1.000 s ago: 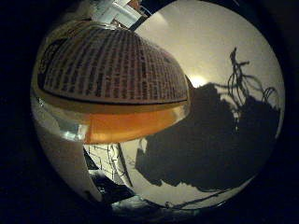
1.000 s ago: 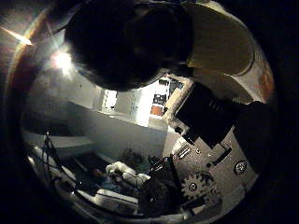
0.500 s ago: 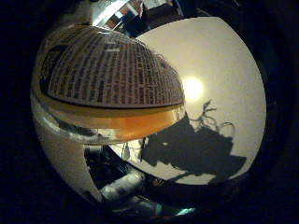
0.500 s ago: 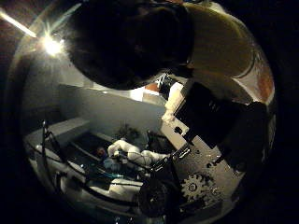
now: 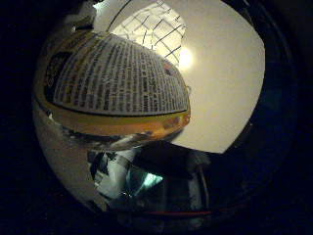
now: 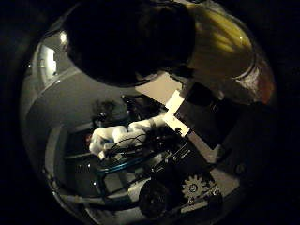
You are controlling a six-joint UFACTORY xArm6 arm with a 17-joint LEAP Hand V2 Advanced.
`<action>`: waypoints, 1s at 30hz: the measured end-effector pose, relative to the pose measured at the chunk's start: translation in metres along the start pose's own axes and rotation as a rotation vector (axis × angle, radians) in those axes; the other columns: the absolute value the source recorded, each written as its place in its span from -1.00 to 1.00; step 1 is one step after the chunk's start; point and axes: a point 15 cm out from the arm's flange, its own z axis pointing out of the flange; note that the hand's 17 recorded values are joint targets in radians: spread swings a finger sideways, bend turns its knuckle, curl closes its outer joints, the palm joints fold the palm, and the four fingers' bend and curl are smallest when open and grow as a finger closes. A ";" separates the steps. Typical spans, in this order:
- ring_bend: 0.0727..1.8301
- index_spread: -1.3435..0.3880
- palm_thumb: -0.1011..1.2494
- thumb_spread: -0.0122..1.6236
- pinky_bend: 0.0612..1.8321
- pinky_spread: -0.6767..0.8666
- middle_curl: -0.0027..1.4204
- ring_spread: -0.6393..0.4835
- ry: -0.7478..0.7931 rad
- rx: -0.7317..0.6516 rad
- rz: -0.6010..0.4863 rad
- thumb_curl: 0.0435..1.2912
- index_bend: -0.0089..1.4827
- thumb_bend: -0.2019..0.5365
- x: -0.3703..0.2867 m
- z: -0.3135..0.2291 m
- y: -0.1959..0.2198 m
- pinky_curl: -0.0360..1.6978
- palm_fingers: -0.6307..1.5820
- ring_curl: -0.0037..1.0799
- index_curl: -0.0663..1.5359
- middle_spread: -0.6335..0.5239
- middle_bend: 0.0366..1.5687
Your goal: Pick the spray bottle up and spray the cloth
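Spray bottle fills most of the little-finger view, right up against the palm; yellow label w/ dense print, clear body below. Hand: gripping the bottle. Bottle off the white desk. Checked cloth lies on desk past bottle.

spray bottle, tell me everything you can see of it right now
The spray bottle fills much of the little finger side view, so it sits close to the palm. Its rounded body carries a yellow label with a white panel of dense black print; below that is clear plastic. A white table and checked cloth lie beyond.
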 end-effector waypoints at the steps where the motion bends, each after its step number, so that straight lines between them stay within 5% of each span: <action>1: 0.55 0.34 0.71 0.36 0.28 -0.42 -0.11 -0.16 0.050 -0.029 0.022 -0.30 0.57 -0.49 -0.001 0.004 -0.005 -0.11 0.68 0.05 -0.05 -0.10 0.68; 18: 0.56 0.34 0.69 0.37 0.26 -0.43 -0.12 -0.17 0.675 -0.326 0.215 -0.28 0.59 -0.49 -0.016 0.049 -0.065 -0.07 0.67 0.04 -0.08 -0.10 0.70; 30: 0.56 0.34 0.66 0.39 0.25 -0.43 -0.12 -0.18 0.715 -0.322 0.235 -0.29 0.60 -0.49 -0.008 0.038 -0.060 -0.06 0.67 0.03 -0.08 -0.10 0.70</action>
